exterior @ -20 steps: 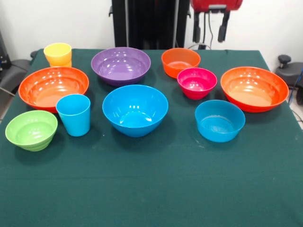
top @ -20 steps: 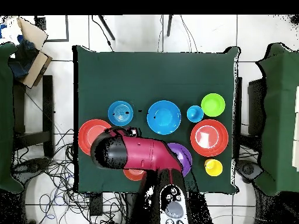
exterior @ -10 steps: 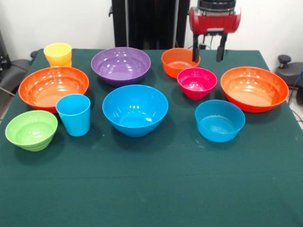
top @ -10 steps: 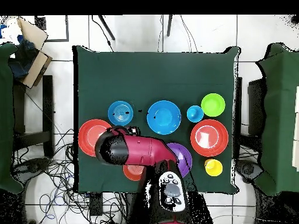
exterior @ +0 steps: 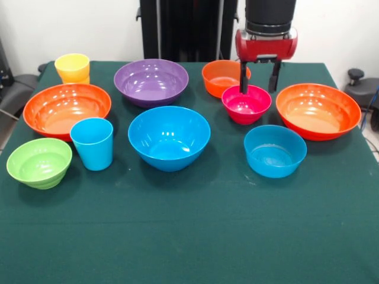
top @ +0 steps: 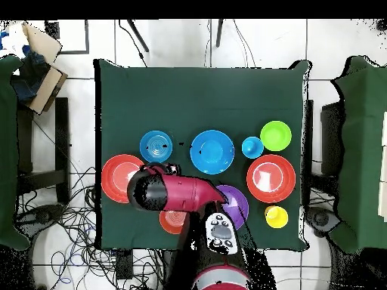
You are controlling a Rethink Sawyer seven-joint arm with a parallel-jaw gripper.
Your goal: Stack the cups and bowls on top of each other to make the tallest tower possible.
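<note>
The hand (exterior: 259,83) hangs with its two fingers spread apart and gripping nothing, just over the far rim of the small magenta bowl (exterior: 246,104). One finger is over the rim toward 12 o'clock, the other off the bowl toward 2 o'clock.

No tower is built: every bowl and cup stands alone on the green surface (exterior: 189,236). From the large blue bowl (exterior: 169,137) in the middle, the purple bowl (exterior: 151,81) is at 12 o'clock, the blue cup (exterior: 92,143) at 9 o'clock, and the medium blue bowl (exterior: 275,151) at 3 o'clock. The yellow cup (exterior: 72,68) stands at the far corner toward 10 o'clock.
</note>
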